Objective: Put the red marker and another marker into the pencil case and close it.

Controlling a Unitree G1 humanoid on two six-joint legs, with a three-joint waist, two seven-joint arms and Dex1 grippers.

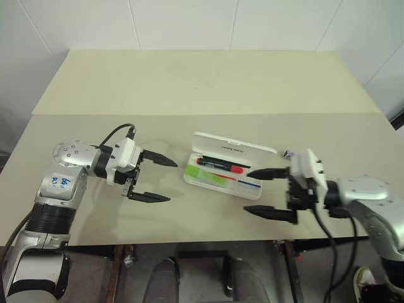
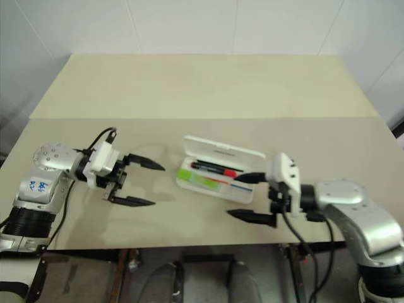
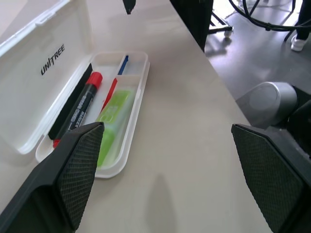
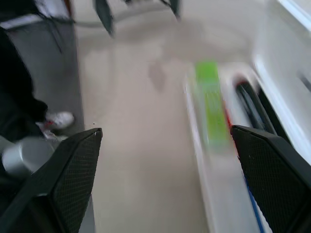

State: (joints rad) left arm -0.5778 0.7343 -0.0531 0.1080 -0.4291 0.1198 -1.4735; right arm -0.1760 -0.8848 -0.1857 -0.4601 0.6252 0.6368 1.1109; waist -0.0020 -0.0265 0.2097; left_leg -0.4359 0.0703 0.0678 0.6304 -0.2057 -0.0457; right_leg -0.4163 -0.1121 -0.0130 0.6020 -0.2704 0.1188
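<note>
Red marker and green highlighter lie inside pencil case, near counter's front edge. Lid upright. Both tools, left and right, open, empty. Next: push lid down evenly, steadying case.

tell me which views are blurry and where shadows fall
Right wrist view: smeared by motion blur, the green highlighter and pencil case streaked. Left wrist view: crisp, the red marker and lid lettering readable. Left eye view: even soft light, faint shadows on the table under the open left gripper and open right gripper.
</note>
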